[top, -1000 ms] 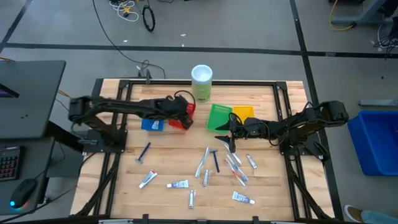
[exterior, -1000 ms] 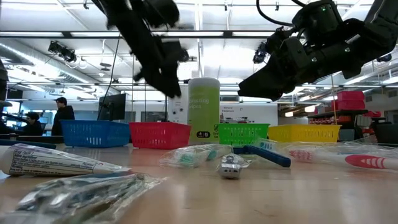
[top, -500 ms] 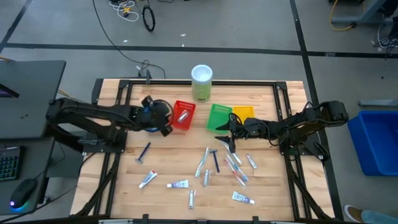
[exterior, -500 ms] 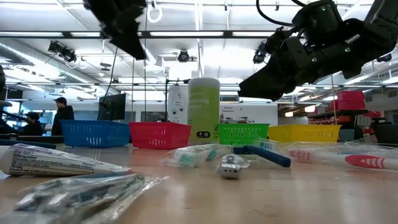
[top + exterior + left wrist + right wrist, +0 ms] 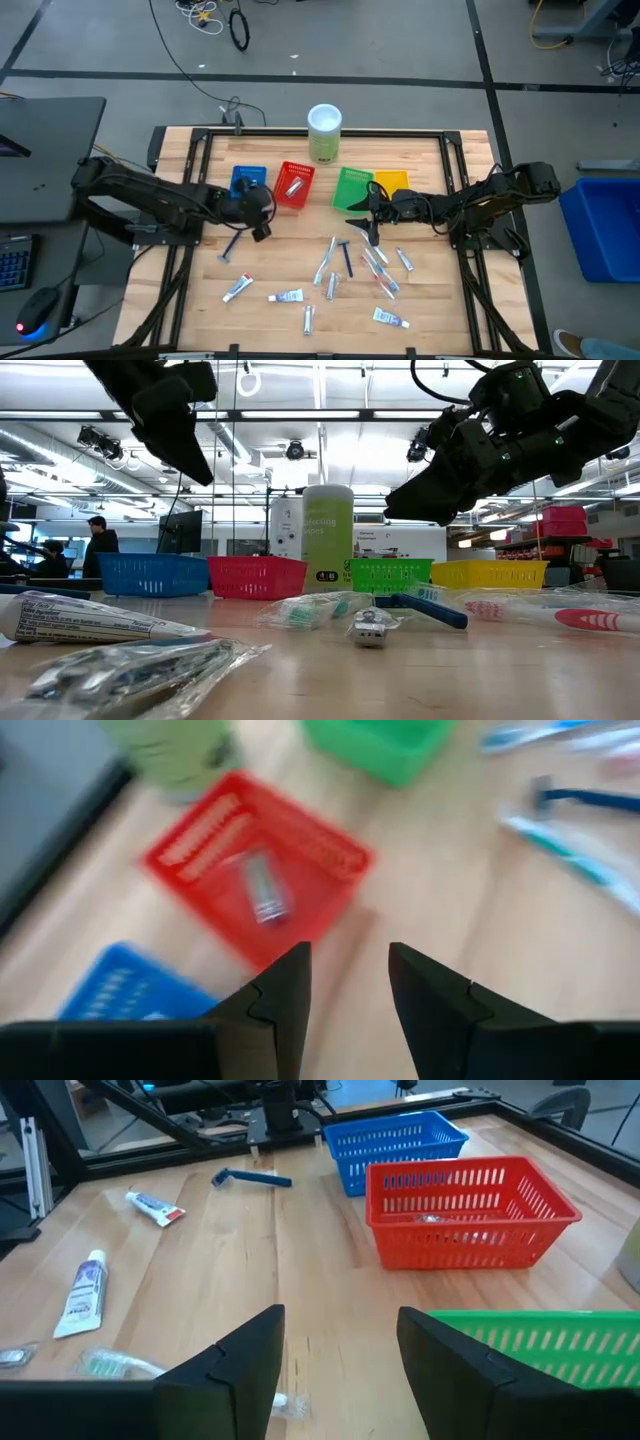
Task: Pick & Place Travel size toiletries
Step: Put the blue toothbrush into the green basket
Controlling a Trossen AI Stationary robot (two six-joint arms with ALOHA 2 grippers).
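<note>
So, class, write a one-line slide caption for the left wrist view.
Open left tool above the wooden table, facing a red tray holding one small silver item.

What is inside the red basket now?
The red basket holds one small silvery wrapped item, lying on its floor. Nothing else shows inside. What the item is cannot be read.

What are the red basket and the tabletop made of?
The red basket looks like moulded plastic: thin slotted walls, an even bright colour and a slight gloss. The tabletop looks like wood, probably butcher-block: pale planks with visible grain and seams, and a smooth, faintly shiny finish.
</note>
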